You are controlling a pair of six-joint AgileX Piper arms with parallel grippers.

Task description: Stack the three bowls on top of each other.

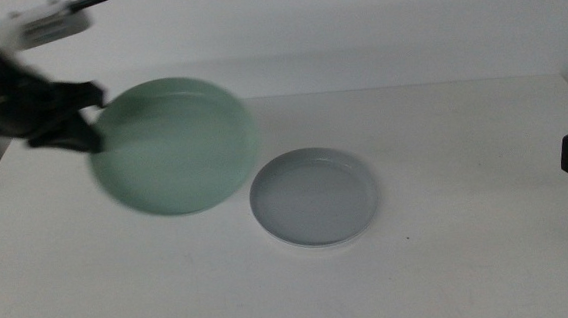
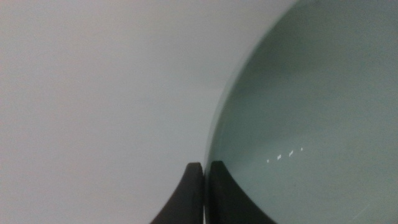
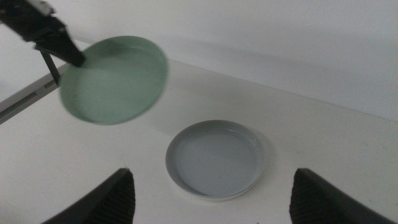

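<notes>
The left hand (image 1: 89,120) is carrying the mint green bowl (image 1: 175,145) clear of the white counter (image 1: 465,166), jaws clamped on the bowl's rim at its far-left edge, as the left wrist view shows them pinching a thin lip. The bowl is hanging tilted and blurred, just beside and partly above the grey bowl (image 1: 314,197), which is sitting flat near the counter's middle. Under the grey bowl a pale edge is showing; whether that is the white bowl already nested beneath cannot be told. The right hand (image 3: 211,199) is waiting at the counter's right side, jaws spread wide apart and empty. The green bowl looks rigid, smooth and light, probably slick at its glossy rim, so a single-edge pinch is likely leaving it free to swing; gripping deeper over the rim wall would seem steadier.
</notes>
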